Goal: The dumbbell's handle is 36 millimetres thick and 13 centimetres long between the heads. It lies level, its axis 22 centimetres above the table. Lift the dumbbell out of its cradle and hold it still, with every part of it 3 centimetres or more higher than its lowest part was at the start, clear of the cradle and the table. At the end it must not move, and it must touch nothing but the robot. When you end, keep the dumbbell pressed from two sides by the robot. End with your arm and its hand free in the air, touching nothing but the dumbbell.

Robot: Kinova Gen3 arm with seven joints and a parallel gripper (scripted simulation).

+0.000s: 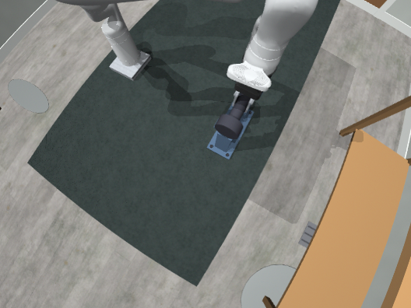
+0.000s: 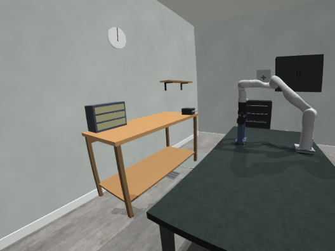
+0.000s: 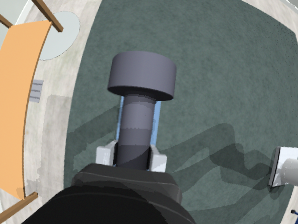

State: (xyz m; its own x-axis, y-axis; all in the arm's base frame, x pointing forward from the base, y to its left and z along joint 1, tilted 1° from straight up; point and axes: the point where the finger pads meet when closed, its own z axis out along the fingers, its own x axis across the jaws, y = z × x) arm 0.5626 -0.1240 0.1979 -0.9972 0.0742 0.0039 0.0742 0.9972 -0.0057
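The dark grey dumbbell (image 1: 228, 124) (image 3: 141, 75) lies level on its blue cradle (image 1: 222, 148) (image 2: 240, 135) on the dark green table (image 1: 117, 155) (image 2: 254, 190) (image 3: 213, 63). My gripper (image 1: 243, 103) (image 2: 242, 119) (image 3: 133, 151) comes down from above and is shut on the dumbbell's handle, with one white fingertip on each side of it in the wrist view. The near head shows plainly. The far head is hidden under my wrist. Thin blue cradle strips show beside the handle in the wrist view. I cannot tell whether the dumbbell still rests on the cradle.
The arm's base (image 1: 129, 64) (image 2: 304, 148) is bolted to the table beside the cradle. A wooden workbench (image 1: 362, 218) (image 2: 143, 123) stands off the table's side, carrying a drawer box (image 2: 105, 116) and a small black box (image 2: 188, 111).
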